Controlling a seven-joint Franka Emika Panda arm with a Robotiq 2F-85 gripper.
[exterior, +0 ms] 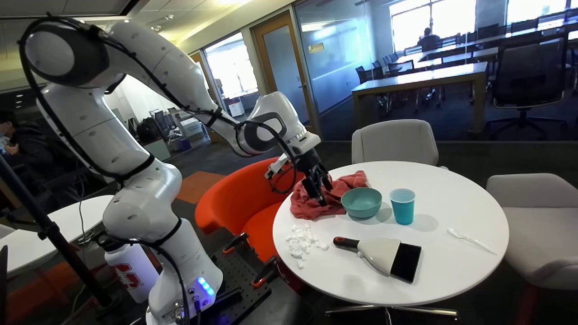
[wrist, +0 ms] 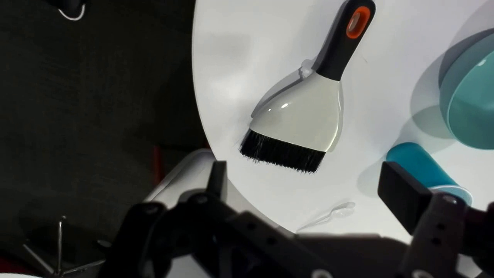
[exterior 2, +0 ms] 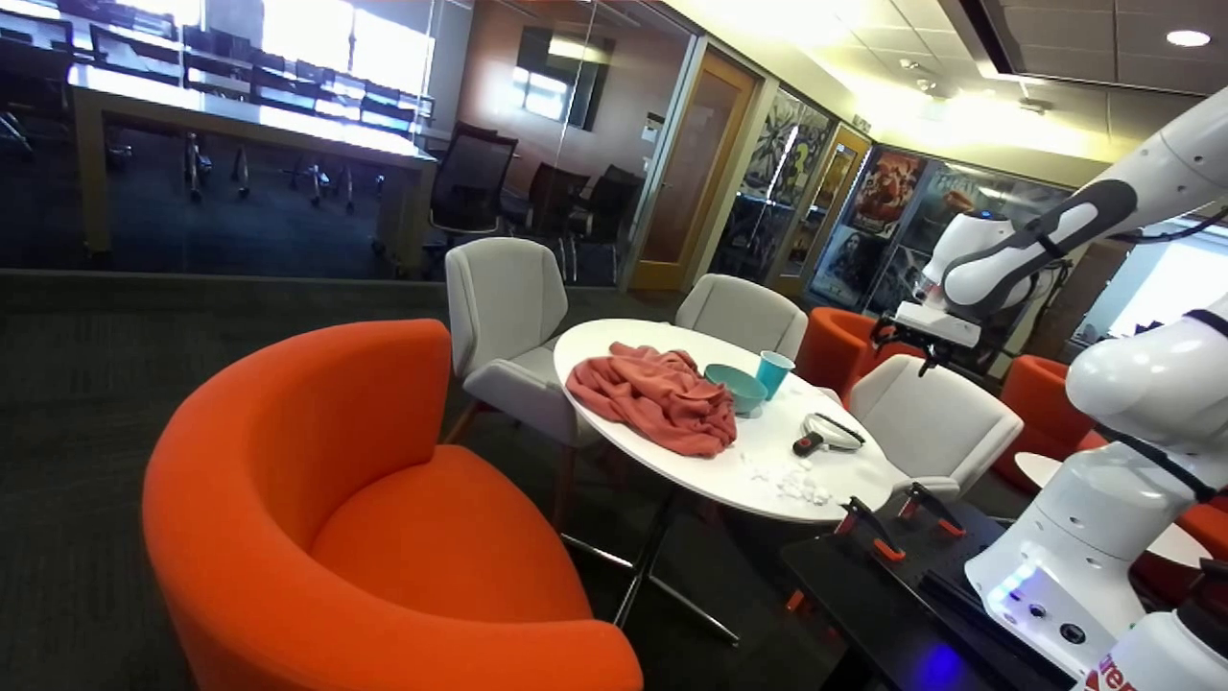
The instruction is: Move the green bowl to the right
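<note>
The green bowl (exterior: 361,208) stands upright on the round white table (exterior: 456,275), beside a red cloth and a blue cup. It also shows in an exterior view (exterior 2: 737,388) and, cut off by the right edge, in the wrist view (wrist: 472,96). I see nothing inside it. My gripper (exterior: 324,194) is raised above the table and apart from the bowl. It also shows in an exterior view (exterior 2: 902,353). In the wrist view the gripper (wrist: 305,172) has its fingers wide apart with nothing held between them.
The blue cup (exterior: 403,207) stands close beside the bowl. A red cloth (exterior 2: 662,398) lies bunched on its opposite side. A dustpan brush (exterior: 381,255), white bits (exterior: 301,243) and a clear plastic spoon (exterior: 472,240) lie on the table. Chairs surround it, including an orange one (exterior 2: 384,499).
</note>
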